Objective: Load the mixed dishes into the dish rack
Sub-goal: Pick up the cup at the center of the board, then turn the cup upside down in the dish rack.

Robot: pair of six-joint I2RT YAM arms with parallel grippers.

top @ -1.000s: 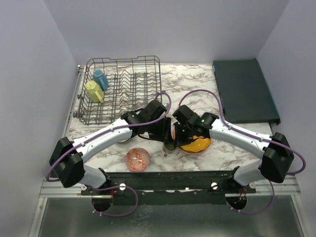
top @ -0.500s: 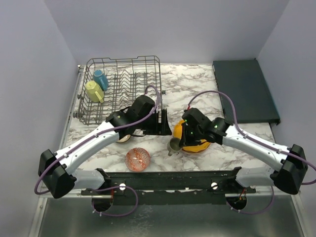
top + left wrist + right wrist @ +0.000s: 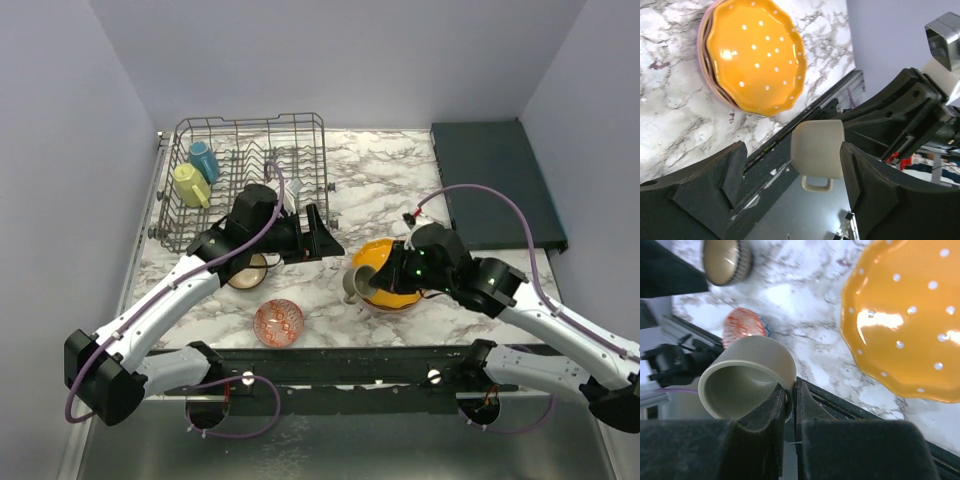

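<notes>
My right gripper (image 3: 790, 395) is shut on the wall of the small grey cup (image 3: 747, 377), one finger inside the rim and one outside. It holds the cup (image 3: 357, 284) tilted above the table, left of the orange white-dotted plate (image 3: 392, 272). That plate (image 3: 757, 55) lies on a pink plate (image 3: 705, 60). My left gripper (image 3: 328, 240) stands open just up-left of the cup, apart from it. The cup (image 3: 817, 150) shows beyond its open fingers (image 3: 735, 165). The dish rack (image 3: 290, 130) at the back left holds a blue mug (image 3: 203, 160) and a yellow-green mug (image 3: 188, 185).
A dark brown bowl (image 3: 247, 270) sits under my left forearm, and a red-patterned bowl (image 3: 279, 320) lies near the front rail. Both show in the right wrist view, brown (image 3: 727, 260) and red (image 3: 742, 327). A dark flat tray (image 3: 495, 185) lies at the back right.
My left gripper opened and drew back to the left, away from the cup. The right gripper kept the cup and shifted slightly right with it as its arm swung outward.
</notes>
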